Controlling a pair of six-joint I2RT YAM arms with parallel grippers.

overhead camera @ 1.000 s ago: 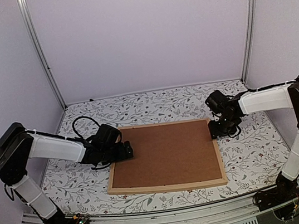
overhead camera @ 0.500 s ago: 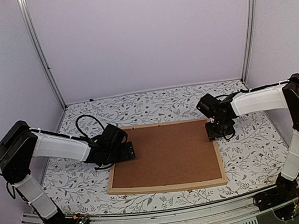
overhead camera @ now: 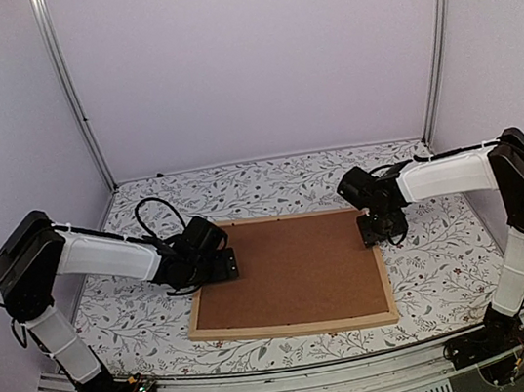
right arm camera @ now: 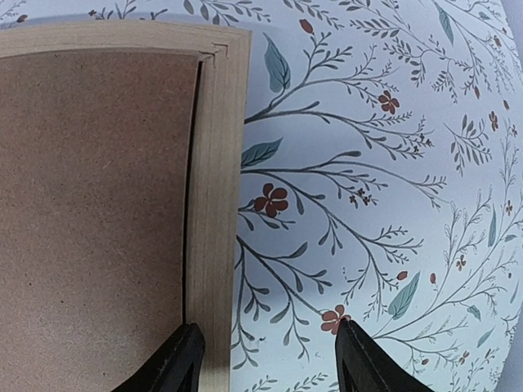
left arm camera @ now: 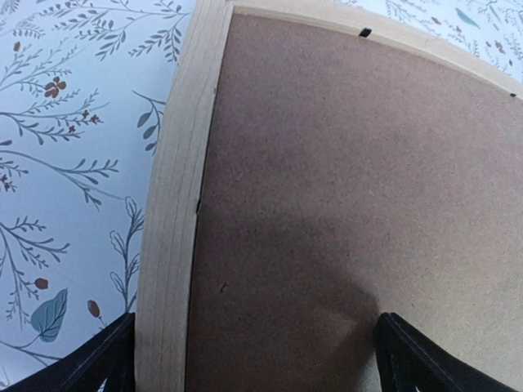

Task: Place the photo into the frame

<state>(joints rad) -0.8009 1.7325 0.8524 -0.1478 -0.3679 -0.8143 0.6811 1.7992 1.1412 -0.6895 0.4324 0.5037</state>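
Left gripper point(overhead camera: 221, 265) hangs spread wide astride the frame's point(overhead camera: 297, 328) left rail. The right gripper point(overhead camera: 375, 228), parted and empty, straddles the upper-right corner, likely squaring it. The backing board point(overhead camera: 293, 270) fills the frame, mid-picture; photo not in sight.

Laboratory robot cell — plain pale walls point(overhead camera: 252, 59) joined by aluminium uprights point(overhead camera: 70, 96) enclosed a floral-covered counter point(overhead camera: 270, 180), left arm point(overhead camera: 103, 254) and right arm point(overhead camera: 451, 175) bolted at its near rail point(overhead camera: 301, 387).

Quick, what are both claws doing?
Left gripper: open, empty, over the frame edge.
Right gripper: open, holding nothing.
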